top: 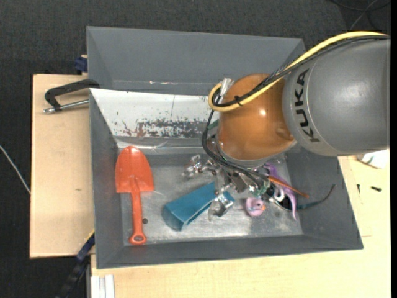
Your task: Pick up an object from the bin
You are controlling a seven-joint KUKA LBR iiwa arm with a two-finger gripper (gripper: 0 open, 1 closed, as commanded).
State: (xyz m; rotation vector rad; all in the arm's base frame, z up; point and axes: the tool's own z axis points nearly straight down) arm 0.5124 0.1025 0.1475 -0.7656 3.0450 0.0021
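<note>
Nearest us: grey robot arm with rounded orange wrist cover, over the grey metal bin.
Tool: gripper low at mid-floor; we cannot tell whether spread or pressed together.
Likely target: teal rectangular plastic block, just beside the gripper on the view's left, long axis slanting down-left.

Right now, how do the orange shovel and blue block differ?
Shape: the orange toy shovel has a scoop and a thin handle; the blue block is a chunky slab. Pose: shovel lies blade toward the back wall, block lies diagonally. Place: shovel is left, apart; block ends beside the gripper. Both lie on the bin floor.
</note>
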